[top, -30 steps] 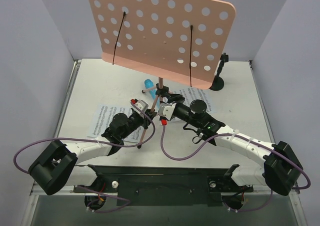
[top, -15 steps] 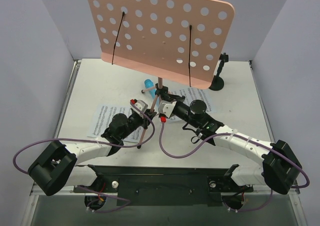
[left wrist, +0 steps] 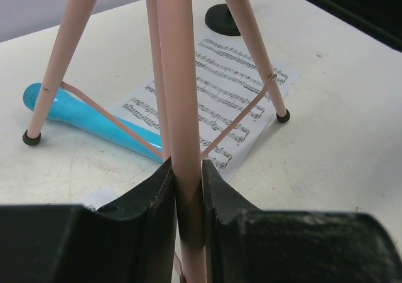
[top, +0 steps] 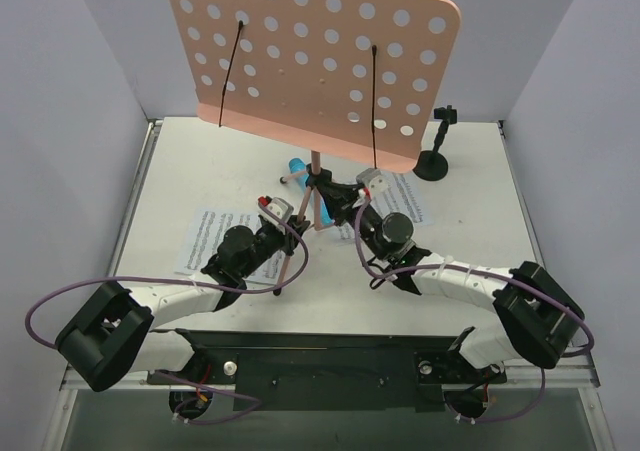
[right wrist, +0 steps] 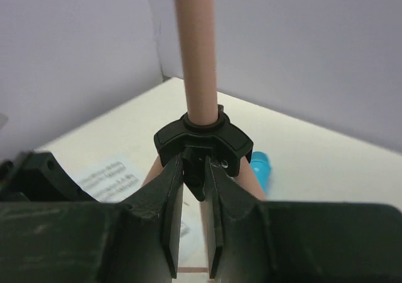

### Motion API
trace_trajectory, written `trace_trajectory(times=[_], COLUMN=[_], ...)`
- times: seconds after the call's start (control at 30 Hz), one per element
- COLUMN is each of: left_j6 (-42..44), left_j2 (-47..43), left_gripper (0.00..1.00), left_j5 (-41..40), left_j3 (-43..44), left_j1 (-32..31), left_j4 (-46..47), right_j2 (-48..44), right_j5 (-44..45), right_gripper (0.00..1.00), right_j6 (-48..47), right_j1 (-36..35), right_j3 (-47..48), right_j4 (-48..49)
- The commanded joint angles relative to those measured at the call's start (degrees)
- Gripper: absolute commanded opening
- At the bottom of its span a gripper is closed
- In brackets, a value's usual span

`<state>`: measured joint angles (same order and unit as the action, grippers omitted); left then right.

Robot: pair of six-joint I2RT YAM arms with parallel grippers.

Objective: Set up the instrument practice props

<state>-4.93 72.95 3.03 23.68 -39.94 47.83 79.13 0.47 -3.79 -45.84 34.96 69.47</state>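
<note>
Overhead view: a pink music stand (top: 310,61) stands mid-table on a white table (top: 180,161). Its perforated desk fills the top of the frame and hides the far side of the table. The left gripper (top: 286,233) is clamped on the near tripod leg (top: 284,271). The right gripper (top: 338,197) is pinched onto the black collar (top: 322,183) where the legs meet the pole. A blue microphone (top: 297,166) lies just beyond the pole, partly hidden by it. A black mic stand (top: 434,158) stands upright at far right. One sheet-music page (top: 203,239) lies left under the left arm, another at right, partly covered by the right arm.

Left wrist view: the left gripper (left wrist: 187,198) grips the near tripod leg (left wrist: 179,107) tightly between both fingers (left wrist: 154,223). Beyond it the blue microphone (left wrist: 88,120) lies on the table, crossed by a thin brace. The sheet-music page (left wrist: 229,85) shows printed staves, with the notes too small to read. The black mic stand (left wrist: 224,19) shows only its round base, partly hidden by a tripod leg.

Right wrist view: the right gripper (right wrist: 195,192) is nearly closed, nipping a tab of the black collar (right wrist: 204,137) around the pole (right wrist: 196,44). The blue microphone (right wrist: 260,168) shows only a small part behind the collar. The sheet-music page (right wrist: 110,173) is blurred.
</note>
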Motion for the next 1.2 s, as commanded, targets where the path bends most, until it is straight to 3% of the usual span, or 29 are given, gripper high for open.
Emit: trace_trajectory(times=[0.0,0.13,0.4,0.7,0.97,1.0,1.07,1.13,1.17], left_j6=[3.70,4.05,4.22,3.87,3.79,3.70,3.70,3.70,3.61], left_j2=[-2.28,-2.55,-2.90,-2.81,-2.55,-2.63,-2.72,-2.46,-2.37], left_gripper=[0.00,0.00,0.00,0.00,0.00,0.00,0.00,0.00,0.00], left_j5=[1.98,1.81,1.90,2.60,2.60,2.68,2.51,2.68,2.69], left_j3=[-0.04,0.05,-0.48,0.05,0.14,0.14,0.14,0.31,0.49], left_j1=[-0.05,0.04,0.57,0.57,0.57,0.57,0.57,0.66,0.57], left_j4=[2.70,2.18,2.18,2.17,1.56,1.65,1.65,1.56,1.56], right_j2=[5.68,7.09,13.59,18.34,11.67,9.92,8.15,7.18,6.65], right_j5=[13.67,17.36,14.73,25.88,29.32,29.50,29.94,28.29,26.53], right_gripper=[0.00,0.00,0.00,0.00,0.00,0.03,0.20,0.28,0.38], right_j6=[32.65,52.51,83.02,115.46,117.71,116.13,108.59,99.44,95.33], right_j1=[1.11,0.93,-0.29,-6.18,-8.38,-8.30,-8.21,-7.68,-6.38], right_j3=[-2.88,-3.49,-5.25,-2.53,-0.33,-0.42,-0.94,-1.82,-2.09], right_j4=[1.54,2.95,16.65,16.49,9.81,9.89,12.43,17.44,18.15])
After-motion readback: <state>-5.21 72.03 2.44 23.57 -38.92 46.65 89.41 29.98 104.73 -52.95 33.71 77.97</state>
